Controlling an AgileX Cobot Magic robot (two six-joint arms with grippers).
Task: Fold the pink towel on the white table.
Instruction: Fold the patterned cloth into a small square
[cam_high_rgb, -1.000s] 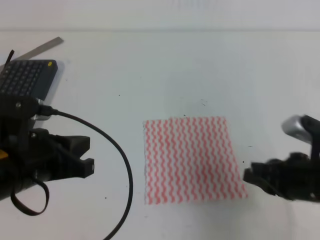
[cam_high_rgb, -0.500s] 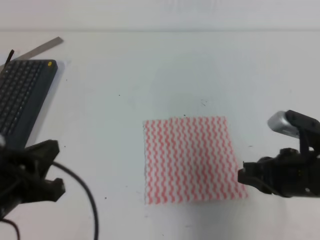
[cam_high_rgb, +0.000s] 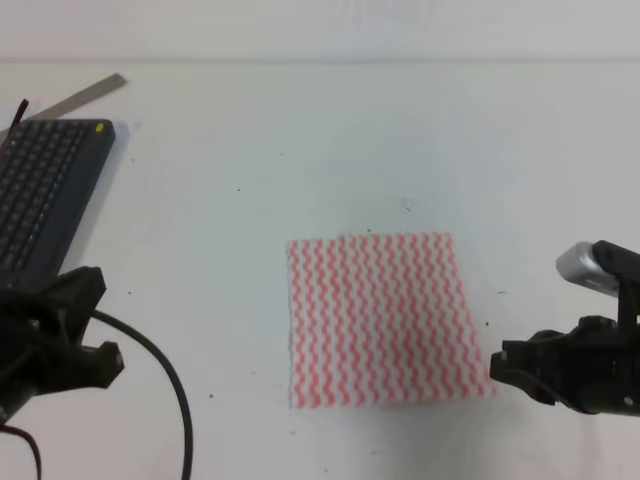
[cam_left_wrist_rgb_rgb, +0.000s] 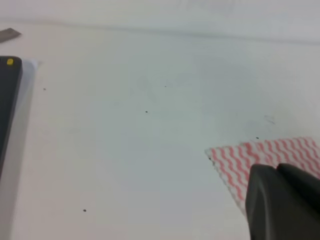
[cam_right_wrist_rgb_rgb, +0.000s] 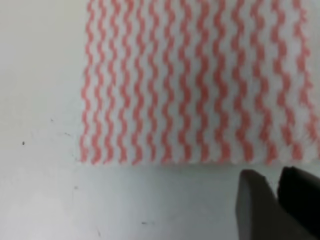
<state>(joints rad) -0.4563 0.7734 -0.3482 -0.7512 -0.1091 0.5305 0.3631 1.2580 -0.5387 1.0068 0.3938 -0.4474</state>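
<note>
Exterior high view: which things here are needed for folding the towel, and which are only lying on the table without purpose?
Needed:
pink towel, flat and unfolded
white table
left gripper
right gripper, beside the towel's edge

Only lying about:
black keyboard, far left
grey strip, behind the keyboard

You are working at a lab or office-type robot test bench. The evidence: a plain white table (cam_high_rgb: 300, 130) with small dark specks, a black keyboard (cam_high_rgb: 45, 190) beyond the left gripper (cam_high_rgb: 85, 330), and a grey metal strip (cam_high_rgb: 85, 95) past the keyboard near the table's far edge.
</note>
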